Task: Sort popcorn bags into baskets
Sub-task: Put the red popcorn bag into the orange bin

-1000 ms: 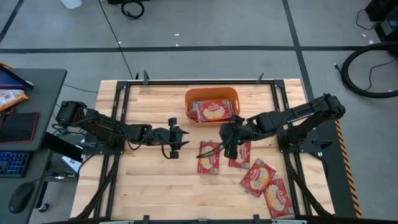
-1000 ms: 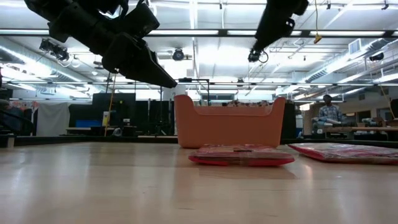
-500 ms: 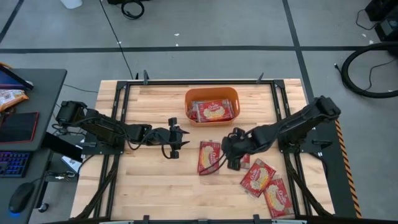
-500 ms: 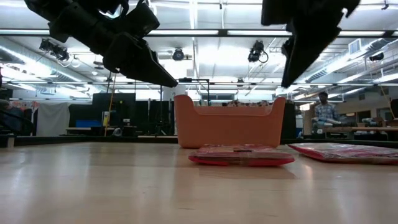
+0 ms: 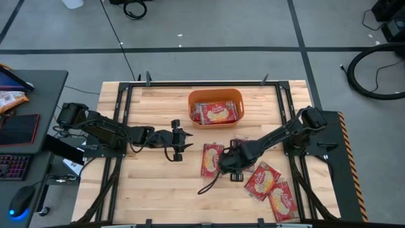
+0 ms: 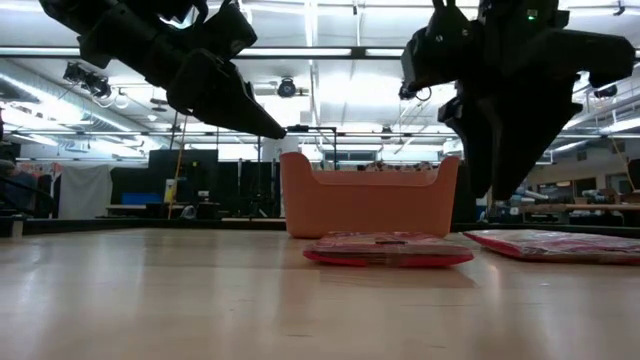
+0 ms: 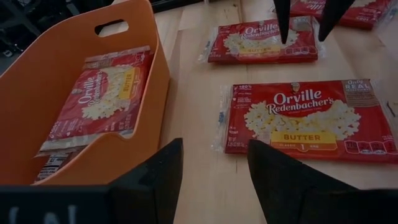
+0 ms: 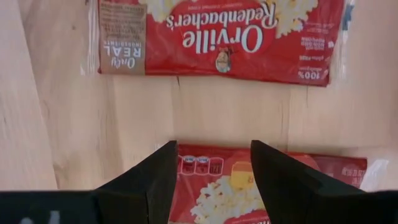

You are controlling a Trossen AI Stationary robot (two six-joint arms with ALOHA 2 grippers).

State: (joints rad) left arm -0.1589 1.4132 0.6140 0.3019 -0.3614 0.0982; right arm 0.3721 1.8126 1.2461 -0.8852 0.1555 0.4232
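The orange basket (image 5: pixel 215 92) stands toward the table's far edge with red popcorn bags (image 5: pixel 218 113) lying flat inside it. Several more bags lie flat on the table nearer me: one (image 5: pixel 212 159) beside my right gripper, one partly under it (image 8: pixel 249 180), and two farther right (image 5: pixel 262 180) (image 5: pixel 283 201). My right gripper (image 5: pixel 231 168) is open and hovers over the partly hidden bag, with its fingertips (image 7: pixel 283 28) clear of it. My left gripper (image 5: pixel 177 144) is open and waits above the table, left of the bags.
Black frame rails (image 5: pixel 126 114) run along the table's edges. A thin dark cable (image 5: pixel 209 185) hangs over the wood near my right gripper. Bare wood lies left and toward the near edge. A desk with a keyboard (image 5: pixel 12 166) stands off the table's left side.
My right gripper has moved from beside the basket toward the table's near edge and down, and it now hangs low over the bags. It has stayed open. The bags and my left arm have not moved.
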